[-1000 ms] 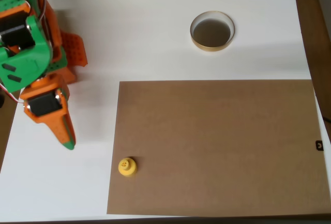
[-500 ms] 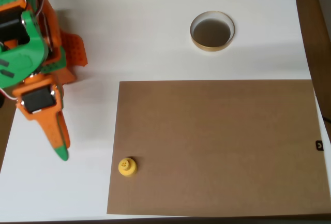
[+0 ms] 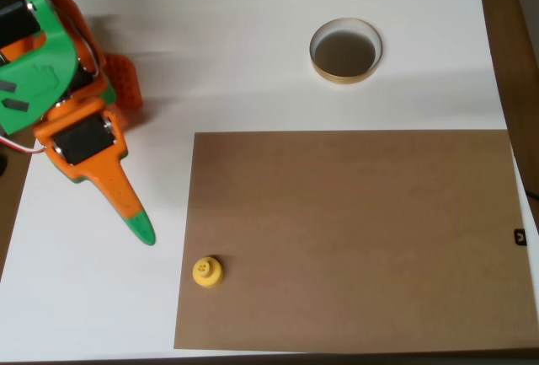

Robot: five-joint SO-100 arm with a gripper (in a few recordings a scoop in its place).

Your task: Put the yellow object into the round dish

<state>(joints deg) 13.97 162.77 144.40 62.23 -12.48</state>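
Approaching: the small bright yellow plastic piece with a knob on top [image 3: 207,271] is not yet reached.
Yellow piece: upright at the brown mat's [image 3: 354,238] lower-left corner.
Dish: the shallow round tan-rimmed dish [image 3: 345,50] sits near the white surface's [image 3: 227,53] upper edge.
Pincer: the orange, green-tipped pincer [image 3: 141,230] hangs nearby; whether it is parted cannot be told.
Advice: the knob should be centred before descending.

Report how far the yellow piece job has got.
Done: nothing placed; the round dish is empty. In hand: the gripper points toward the yellow object, which sits untouched on the brown mat's left edge. Left: grasp it, carry it to the dish, release.
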